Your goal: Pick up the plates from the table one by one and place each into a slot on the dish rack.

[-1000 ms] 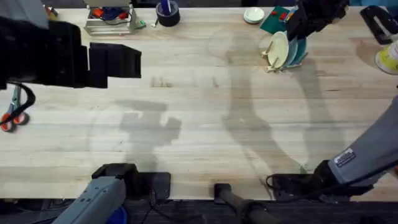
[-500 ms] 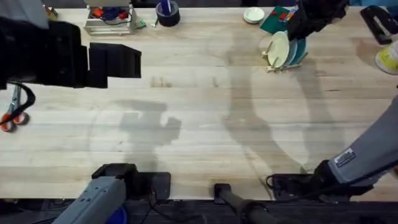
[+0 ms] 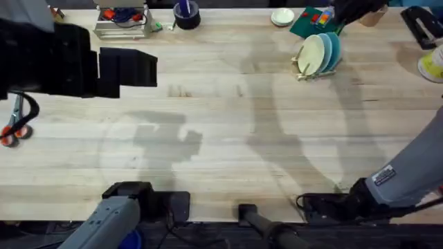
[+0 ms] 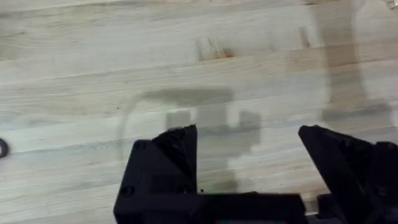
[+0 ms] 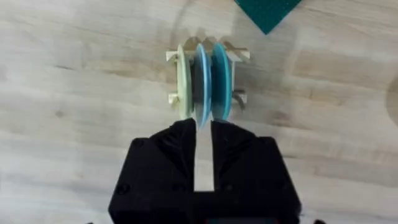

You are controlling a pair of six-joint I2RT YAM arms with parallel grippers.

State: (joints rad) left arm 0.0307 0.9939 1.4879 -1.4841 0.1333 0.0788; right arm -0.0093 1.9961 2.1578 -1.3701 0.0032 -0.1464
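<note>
Where the dish rack [image 5: 208, 59] stands — cream, sky-blue, teal plates [image 5: 202, 81] upright, slotted.

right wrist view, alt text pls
Three plates, cream, pale blue and teal, stand on edge in a small wooden rack on the table, with the right claw just above them, its fingers slightly apart.

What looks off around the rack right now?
Nothing stands out. Three plates stand upright, side by side in the rack: cream, sky-blue, teal. The right pincer sits narrowly open just off the sky-blue one.
</note>
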